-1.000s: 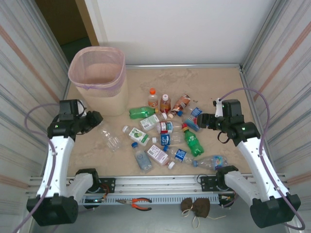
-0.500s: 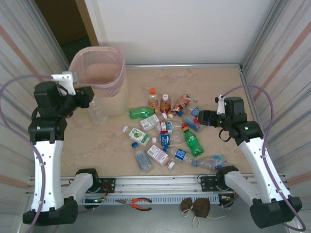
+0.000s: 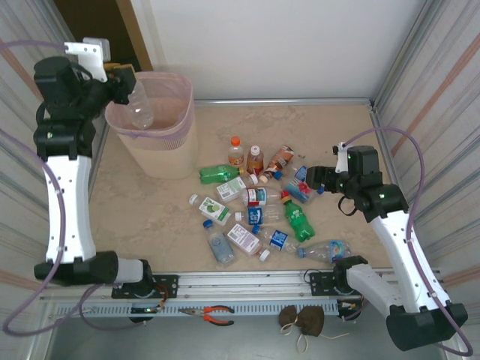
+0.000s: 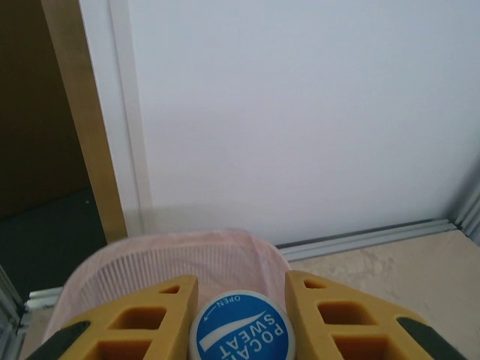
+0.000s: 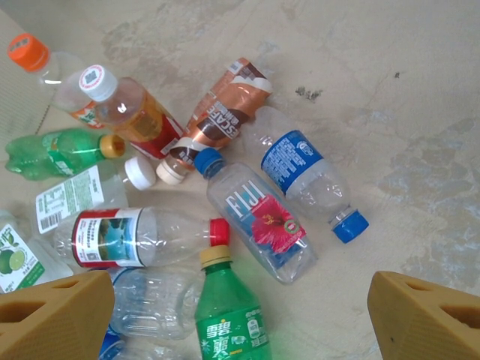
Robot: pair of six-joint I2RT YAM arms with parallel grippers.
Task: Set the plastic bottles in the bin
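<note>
Table [image 3: 142,217] left bare between bin [image 3: 169,154] and bottles [image 3: 255,196], far right corner unobstructed, middle crowded, both sides flanked by walls [image 3: 427,90].

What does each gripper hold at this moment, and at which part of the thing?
The left gripper holds a clear bottle at its cap end, above the bin. The right gripper is open and holds nothing.
</note>
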